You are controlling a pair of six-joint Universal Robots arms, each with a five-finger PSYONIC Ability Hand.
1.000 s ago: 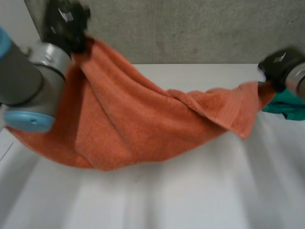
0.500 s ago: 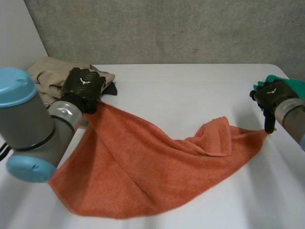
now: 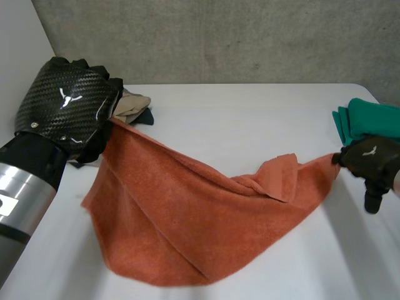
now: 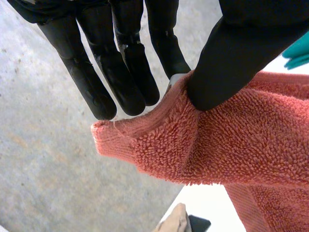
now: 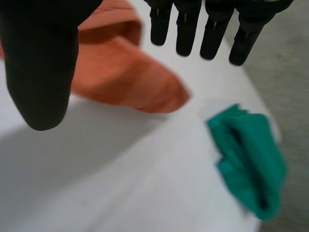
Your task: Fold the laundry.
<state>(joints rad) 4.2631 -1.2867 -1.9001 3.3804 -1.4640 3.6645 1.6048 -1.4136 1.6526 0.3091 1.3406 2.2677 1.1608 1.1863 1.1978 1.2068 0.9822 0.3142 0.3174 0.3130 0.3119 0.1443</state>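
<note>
Spreading the orange towel [image 3: 187, 219] out on the table [image 3: 250, 112], I'd say. Left hand [image 3: 65, 109] pinches one raised corner between thumb and straight fingers. Right hand [image 3: 370, 159] is open and empty, with the other corner just off its fingertips. Next up: regrip and flatten the bunched middle.

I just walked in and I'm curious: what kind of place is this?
Probably a robot test lab, not a home: a bare concrete wall, a plain white table, and a machine left hand pinching an orange towel.
</note>
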